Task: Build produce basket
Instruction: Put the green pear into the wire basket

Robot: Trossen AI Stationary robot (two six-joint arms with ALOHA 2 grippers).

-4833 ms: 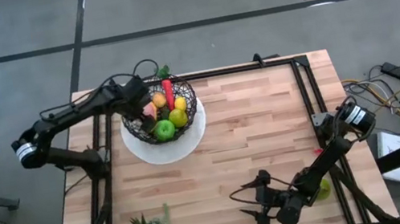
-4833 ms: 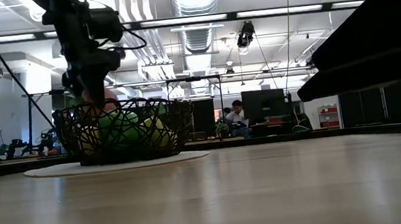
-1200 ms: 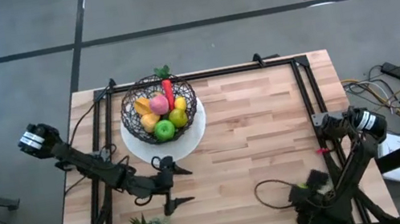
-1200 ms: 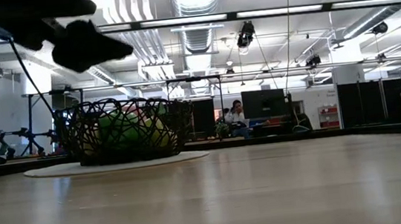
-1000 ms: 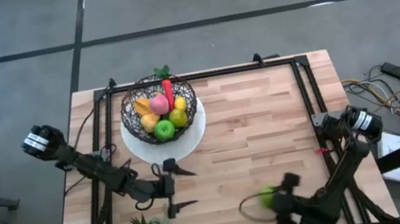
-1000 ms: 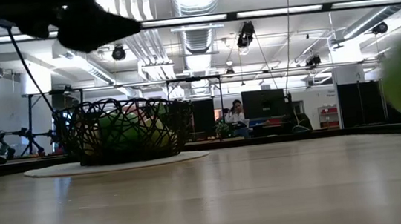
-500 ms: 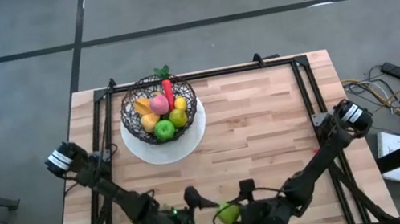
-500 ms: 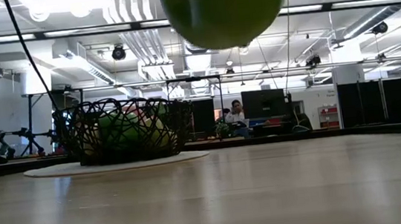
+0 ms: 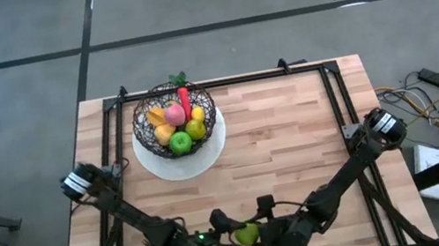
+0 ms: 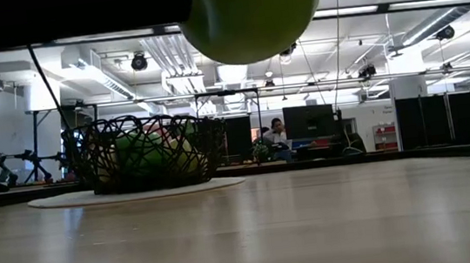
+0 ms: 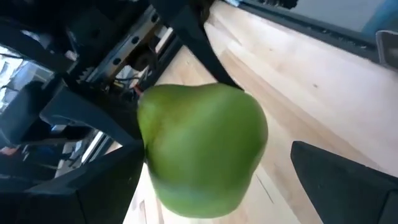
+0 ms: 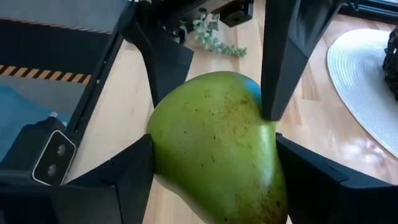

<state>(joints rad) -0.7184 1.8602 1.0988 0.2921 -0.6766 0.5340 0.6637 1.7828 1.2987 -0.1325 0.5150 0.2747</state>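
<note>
pear (image 9: 247, 235) sits between both grippers' jaws.

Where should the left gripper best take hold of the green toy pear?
Probably on the green toy pear at its rounded body, coming from the side opposite the right gripper, whose jaws clamp two flanks. The left gripper has open jaws straddling the free faces.

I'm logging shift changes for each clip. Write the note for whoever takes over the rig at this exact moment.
Right gripper: shut on the green pear, held above the table's near edge.
Left gripper: open, its fingers at either side of the pear, apparently a handover; no grip yet.
Basket: on the white plate at the far left, already holding the other produce.
Left: pass the pear over and put it in the basket.
</note>
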